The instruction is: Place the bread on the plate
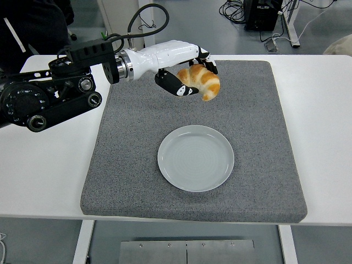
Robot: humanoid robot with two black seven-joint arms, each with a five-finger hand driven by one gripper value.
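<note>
My left hand [187, 74] is shut on a golden croissant [202, 82] and holds it in the air over the far middle of the grey mat [132, 148]. A pale round plate [196, 158] lies on the mat, nearer to me than the croissant and slightly left of it. The croissant hangs clear of the plate. The left arm [60, 96] reaches in from the left edge. My right arm is out of view.
The mat lies on a white table [49, 159]. Cables and a black box [261, 14] sit on the floor beyond the table's far edge.
</note>
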